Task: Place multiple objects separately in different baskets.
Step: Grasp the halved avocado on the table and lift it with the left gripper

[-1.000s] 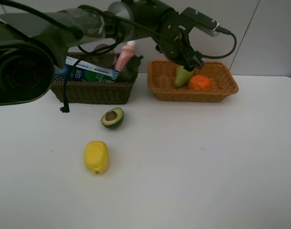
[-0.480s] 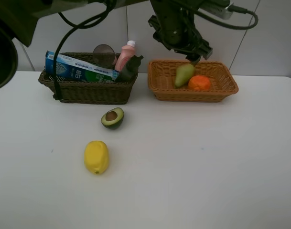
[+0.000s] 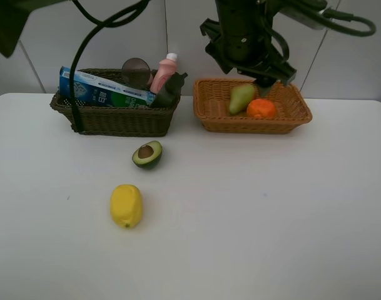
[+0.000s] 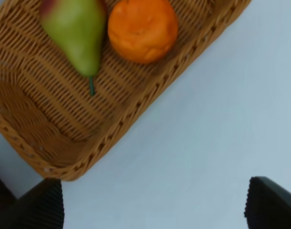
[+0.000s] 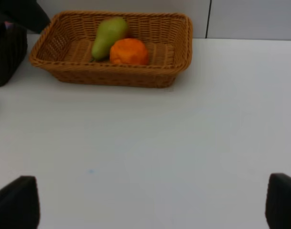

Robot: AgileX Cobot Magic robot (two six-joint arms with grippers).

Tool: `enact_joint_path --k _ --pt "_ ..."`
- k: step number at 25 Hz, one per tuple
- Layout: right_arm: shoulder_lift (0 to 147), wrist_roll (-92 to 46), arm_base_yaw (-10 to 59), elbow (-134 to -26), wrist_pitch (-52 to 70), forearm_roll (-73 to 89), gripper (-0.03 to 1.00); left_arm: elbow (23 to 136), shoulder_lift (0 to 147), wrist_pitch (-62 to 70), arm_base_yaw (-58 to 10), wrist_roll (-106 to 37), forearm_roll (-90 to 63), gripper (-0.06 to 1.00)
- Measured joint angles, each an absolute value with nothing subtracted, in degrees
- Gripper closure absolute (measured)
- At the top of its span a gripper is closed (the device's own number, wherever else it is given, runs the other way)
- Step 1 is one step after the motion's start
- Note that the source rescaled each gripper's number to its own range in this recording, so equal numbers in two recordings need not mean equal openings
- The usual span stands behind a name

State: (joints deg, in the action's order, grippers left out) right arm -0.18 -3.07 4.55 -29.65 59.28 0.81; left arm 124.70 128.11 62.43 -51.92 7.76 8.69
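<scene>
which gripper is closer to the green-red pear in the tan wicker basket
Left. The left gripper hovers open at the edge of the tan wicker basket, close to the green-red pear. The right gripper is back over the white table, the basket well ahead.

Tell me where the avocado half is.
In the high view, the halved avocado lies on the table left of centre, in front of the dark basket, with the lemon nearer the camera.

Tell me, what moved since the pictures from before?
The left hand lifted up and away from the pear in the tan basket, open and holding nothing. The pear, orange, avocado, lemon and dark basket stayed where they were.
</scene>
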Motion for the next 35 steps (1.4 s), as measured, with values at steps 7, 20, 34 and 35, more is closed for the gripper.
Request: enact_joint_path --k 7,20,34,35 --pt "-0.2 -3.1 4.5 -29.7 59.3 0.8 -0.03 116.0 123.1 62.5 -54.1 12.1 12.1 -0.05" --pt "-0.2 -3.1 4.5 -29.7 59.3 0.8 -0.03 78.7 104.0 44.6 -51.1 29.9 21.6 -0.05" --pt "-0.2 -3.1 4.5 -29.7 59.3 0.8 -0.03 67.9 106.4 31.3 -42.0 34.9 21.6 -0.05" --pt "-0.2 -3.1 4.5 -29.7 59.3 0.8 -0.03 67.9 107.3 31.0 -41.8 35.0 21.6 -0.05"
